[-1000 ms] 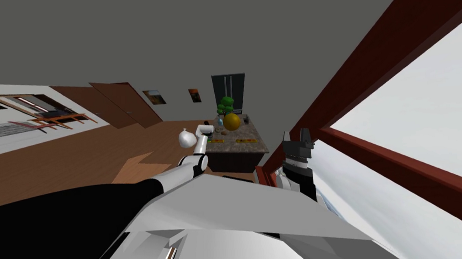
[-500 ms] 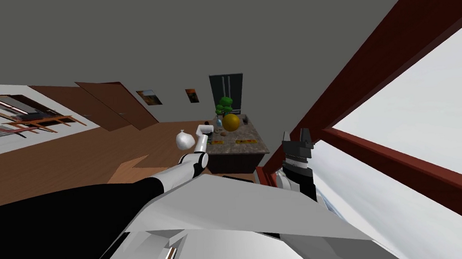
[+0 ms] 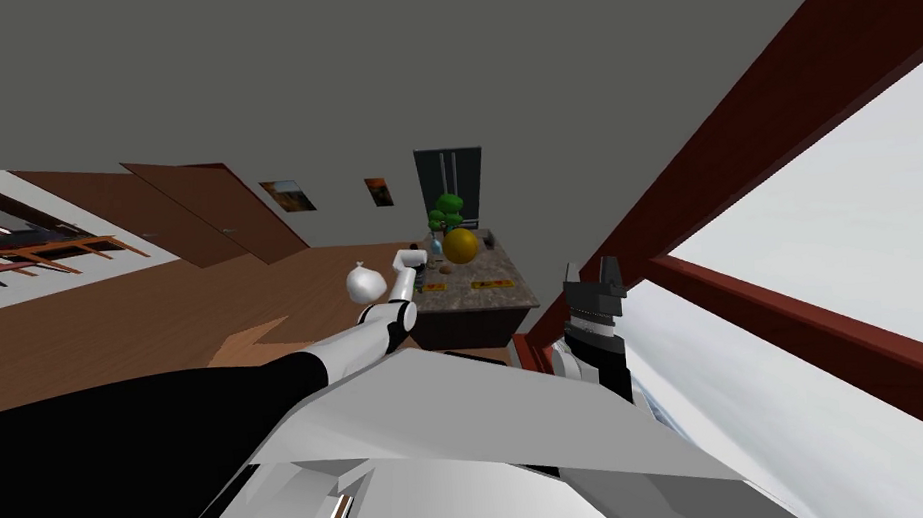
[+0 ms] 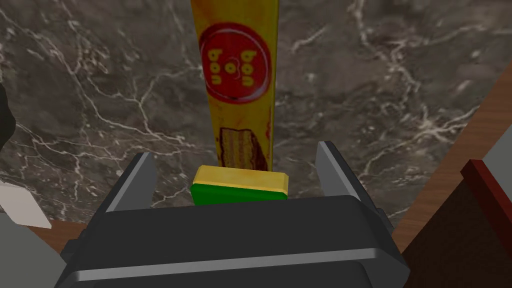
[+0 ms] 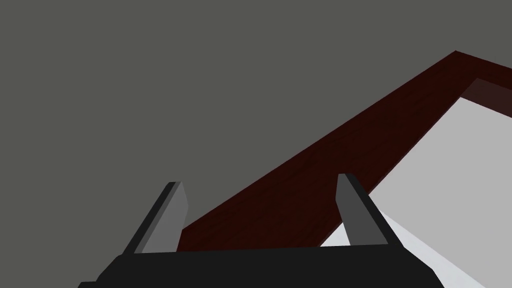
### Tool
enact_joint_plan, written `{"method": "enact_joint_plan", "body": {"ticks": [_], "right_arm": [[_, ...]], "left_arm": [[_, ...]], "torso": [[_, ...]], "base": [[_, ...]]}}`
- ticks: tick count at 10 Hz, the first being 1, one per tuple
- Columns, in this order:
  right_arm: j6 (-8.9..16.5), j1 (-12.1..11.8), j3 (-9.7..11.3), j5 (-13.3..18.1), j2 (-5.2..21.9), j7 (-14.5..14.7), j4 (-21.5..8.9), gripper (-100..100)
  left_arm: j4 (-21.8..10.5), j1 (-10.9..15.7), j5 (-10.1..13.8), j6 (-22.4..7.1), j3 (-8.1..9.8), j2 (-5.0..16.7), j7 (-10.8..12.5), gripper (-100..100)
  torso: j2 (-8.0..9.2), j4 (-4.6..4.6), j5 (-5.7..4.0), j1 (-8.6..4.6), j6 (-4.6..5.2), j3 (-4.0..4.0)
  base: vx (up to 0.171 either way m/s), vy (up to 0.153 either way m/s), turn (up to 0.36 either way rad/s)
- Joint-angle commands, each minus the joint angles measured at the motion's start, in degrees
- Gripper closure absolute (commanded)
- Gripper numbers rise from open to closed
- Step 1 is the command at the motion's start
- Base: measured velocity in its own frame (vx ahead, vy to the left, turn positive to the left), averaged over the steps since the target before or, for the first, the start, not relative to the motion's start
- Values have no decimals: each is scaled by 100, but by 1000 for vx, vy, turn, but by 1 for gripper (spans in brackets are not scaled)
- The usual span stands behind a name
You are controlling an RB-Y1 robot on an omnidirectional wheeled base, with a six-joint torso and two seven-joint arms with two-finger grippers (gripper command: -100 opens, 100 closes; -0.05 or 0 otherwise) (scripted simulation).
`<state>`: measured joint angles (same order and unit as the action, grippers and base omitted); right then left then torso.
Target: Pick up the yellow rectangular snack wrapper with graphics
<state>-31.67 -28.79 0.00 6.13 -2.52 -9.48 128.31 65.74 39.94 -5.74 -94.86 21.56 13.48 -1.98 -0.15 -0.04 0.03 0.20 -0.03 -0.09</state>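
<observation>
Left wrist view: yellow wrapper [image 4: 243,122] with red disc [image 4: 235,70], between spread fingers [image 4: 137,180].

Long yellow snack wrapper [image 4: 239,75]; red round logo with yellow letters, brown wafer picture near one end; lies flat on the dark marbled desk [image 4: 380,90].

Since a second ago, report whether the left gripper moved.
Yes. Against the yellow ball, the left gripper shifts slightly; my whole body moved.
</observation>
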Motion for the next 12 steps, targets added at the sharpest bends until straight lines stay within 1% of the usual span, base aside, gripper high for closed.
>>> {"method": "enact_joint_plan", "body": {"ticks": [1,3,4,5,6,9,10,11,12], "right_arm": [[0,0,0,0,0,0,0,0],[0,0,0,0,0,0,0,0],[0,0,0,0,0,0,0,0],[0,0,0,0,0,0,0,0],[0,0,0,0,-1,0,0,0],[0,0,0,0,-1,0,0,0],[0,0,0,0,-1,0,0,0],[0,0,0,0,-1,0,0,0],[0,0,0,0,-1,0,0,0]], "left_arm": [[-248,100,13,-211,61,16,30,-100],[-423,168,24,-390,109,18,53,-100],[-339,149,21,-347,94,21,39,-100],[-344,151,22,-375,96,19,42,0],[-435,88,37,-210,75,1,56,-100],[-572,-6,59,32,43,-28,78,-100],[-489,-11,52,-58,48,-33,71,-100],[-496,-14,53,-37,47,-34,72,100],[-495,-14,53,-39,47,-34,72,100]], "torso": [[0,0,0,0,0,0],[-2,-1,1,1,-2,-2],[1,0,0,-3,-1,0],[6,1,-2,-11,-2,3],[9,2,-3,-16,-2,5],[7,1,-3,-17,-2,3],[6,1,-3,-17,-2,3],[8,2,-4,-18,-2,5],[10,2,-4,-19,-2,6]], "base": [[40,63,-105],[29,45,-58],[9,17,-12],[0,0,0],[10,5,9],[14,5,9],[6,1,2],[0,0,0],[0,0,0]]}}
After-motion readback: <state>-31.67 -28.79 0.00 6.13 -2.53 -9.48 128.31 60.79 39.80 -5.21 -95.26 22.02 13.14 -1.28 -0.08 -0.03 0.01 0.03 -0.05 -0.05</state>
